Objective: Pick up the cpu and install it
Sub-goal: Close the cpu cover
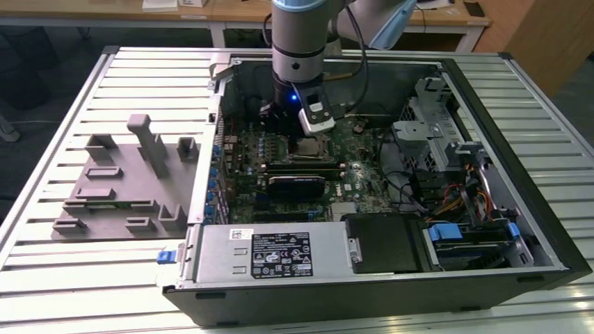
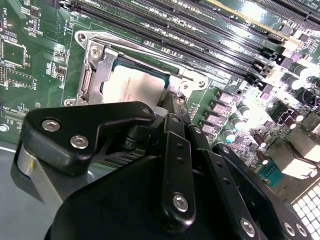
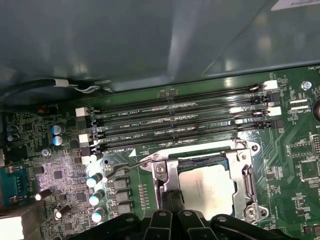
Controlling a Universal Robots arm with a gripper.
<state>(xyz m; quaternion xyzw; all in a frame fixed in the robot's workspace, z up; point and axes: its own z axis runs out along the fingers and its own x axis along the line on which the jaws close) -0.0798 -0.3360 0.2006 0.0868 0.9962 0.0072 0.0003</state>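
Reading the cpu (image 3: 207, 185) as lying flat, silver top up, inside the metal frame (image 3: 246, 172) of its socket; both wrist views agree. I see nothing gripping it.

Tool (image 3: 172, 200): its dark tip is down at one edge of the cpu, just beside the frame's rail. I cannot tell whether it touches the chip, nor how far the tool is open; its black linkage blocks my view in the second wrist view.

A thin wire lever (image 3: 125, 167) juts out from the frame's corner. A row of long memory slots (image 3: 175, 120) runs alongside the socket, with small capacitors (image 3: 95, 190) near the lever.

Exterior view: the arm (image 1: 299, 42) comes straight down into the open case (image 1: 483, 83), over the green board (image 1: 364, 149). A power supply (image 1: 269, 254) fills the case's near edge. The case lies on a slatted metal counter (image 1: 55, 271). A grey tray (image 1: 121, 181) sits on the counter to the exterior view's left, beside the case and well apart from the tool.
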